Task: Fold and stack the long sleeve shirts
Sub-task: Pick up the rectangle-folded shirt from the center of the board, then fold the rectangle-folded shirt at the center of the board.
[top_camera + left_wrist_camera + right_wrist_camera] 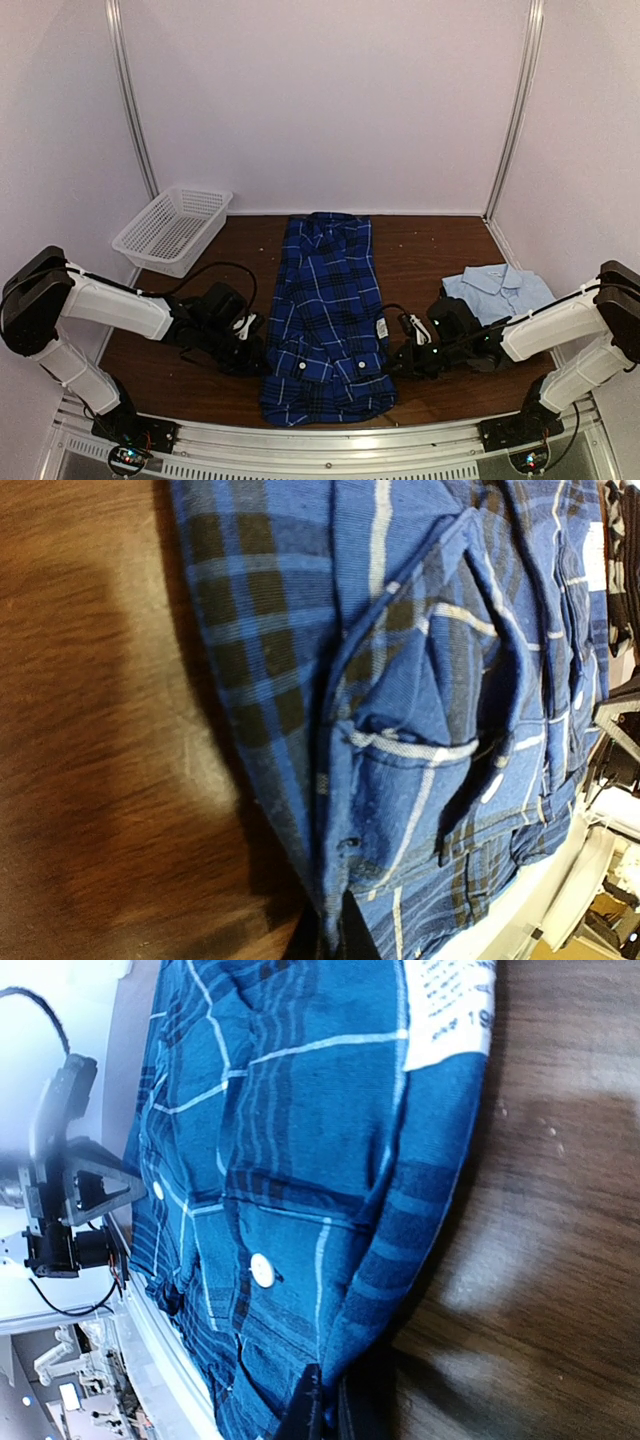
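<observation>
A dark blue-and-black plaid long sleeve shirt [325, 310] lies as a long narrow strip down the middle of the table, collar end far, hem near. My left gripper [255, 345] is at its left side near the hem. In the left wrist view it [335, 935] is shut on the folded left edge of the plaid cloth [420, 680]. My right gripper [392, 362] is at the opposite side. The right wrist view shows it [330, 1410] shut on the right edge of the plaid [280, 1140], below a white button. A folded light blue shirt [500, 290] lies at the right.
A white plastic lattice basket [172, 228] stands at the far left of the brown wooden table [430, 250]. White walls close in the back and both sides. A metal rail runs along the near edge by the arm bases.
</observation>
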Controlling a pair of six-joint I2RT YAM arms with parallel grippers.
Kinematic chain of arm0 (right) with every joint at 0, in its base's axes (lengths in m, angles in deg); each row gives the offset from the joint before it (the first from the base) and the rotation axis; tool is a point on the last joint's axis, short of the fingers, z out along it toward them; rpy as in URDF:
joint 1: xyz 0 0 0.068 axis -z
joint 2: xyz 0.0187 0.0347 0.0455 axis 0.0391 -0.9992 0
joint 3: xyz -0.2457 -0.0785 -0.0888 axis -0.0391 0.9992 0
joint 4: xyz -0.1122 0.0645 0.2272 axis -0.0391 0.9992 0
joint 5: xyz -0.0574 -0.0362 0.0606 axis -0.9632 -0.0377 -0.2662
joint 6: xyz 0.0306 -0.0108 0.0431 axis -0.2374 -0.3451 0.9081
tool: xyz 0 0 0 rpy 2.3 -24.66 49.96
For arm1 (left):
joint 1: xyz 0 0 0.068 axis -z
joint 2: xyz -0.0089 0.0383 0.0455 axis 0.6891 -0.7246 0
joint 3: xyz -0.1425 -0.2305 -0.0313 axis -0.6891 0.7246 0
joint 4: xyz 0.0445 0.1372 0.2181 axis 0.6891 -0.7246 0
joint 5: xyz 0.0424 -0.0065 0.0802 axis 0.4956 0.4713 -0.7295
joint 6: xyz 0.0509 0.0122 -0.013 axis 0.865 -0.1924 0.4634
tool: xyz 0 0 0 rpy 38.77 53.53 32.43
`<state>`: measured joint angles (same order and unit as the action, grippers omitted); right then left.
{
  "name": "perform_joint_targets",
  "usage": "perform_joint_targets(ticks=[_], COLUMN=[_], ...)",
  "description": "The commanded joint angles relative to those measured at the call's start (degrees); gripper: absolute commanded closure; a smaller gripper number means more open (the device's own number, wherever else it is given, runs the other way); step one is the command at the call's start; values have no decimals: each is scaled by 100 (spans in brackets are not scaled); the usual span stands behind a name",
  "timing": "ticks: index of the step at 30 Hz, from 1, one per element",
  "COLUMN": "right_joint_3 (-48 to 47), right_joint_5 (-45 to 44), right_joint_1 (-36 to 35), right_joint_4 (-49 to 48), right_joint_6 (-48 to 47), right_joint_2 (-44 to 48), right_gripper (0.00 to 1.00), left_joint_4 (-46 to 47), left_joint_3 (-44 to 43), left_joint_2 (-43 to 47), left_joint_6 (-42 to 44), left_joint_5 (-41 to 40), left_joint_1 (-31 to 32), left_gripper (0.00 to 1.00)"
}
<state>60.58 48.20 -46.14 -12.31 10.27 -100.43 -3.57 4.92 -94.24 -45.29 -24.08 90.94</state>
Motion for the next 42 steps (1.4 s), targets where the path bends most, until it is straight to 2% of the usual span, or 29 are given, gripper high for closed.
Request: perform_joint_targets(ticks=[1,4,15,22,29,31,37,42], right_joint_3=[49,40,-307,-982,-2076,-2338,-2838,-2794], right_joint_5=[96,131,152,56,68,54,223,194], right_joint_1=[-3,-1,-5,253,1172,1425,1855,1867], right_joint_4=[-200,-202,81,-194,-776,-968,-1432,-1699], right_joint_6=[26,27,130,359,503,559,682,745], right_joint_2=[-13,23,559,558,-590,-1072,-2455,-3013], right_gripper=[96,100,100,100,100,100,100,100], left_joint_4=[-5,-11,-48,451,2238,2208,2520,2491], left_joint_3=[-31,-37,-259,-691,-910,-1350,-2237,-2269], left_joint_2=[121,238,687,698,-99,-613,-2118,-2485], left_joint_6=[-48,-63,-211,-893,-1935,-1792,-1828,-1869], left_joint_5=[160,220,484,949,1572,1546,1401,1161], left_joint_1=[85,103,92,-342,-1591,-1832,-1995,-1995], left_gripper=[97,100,100,100,100,100,100,100])
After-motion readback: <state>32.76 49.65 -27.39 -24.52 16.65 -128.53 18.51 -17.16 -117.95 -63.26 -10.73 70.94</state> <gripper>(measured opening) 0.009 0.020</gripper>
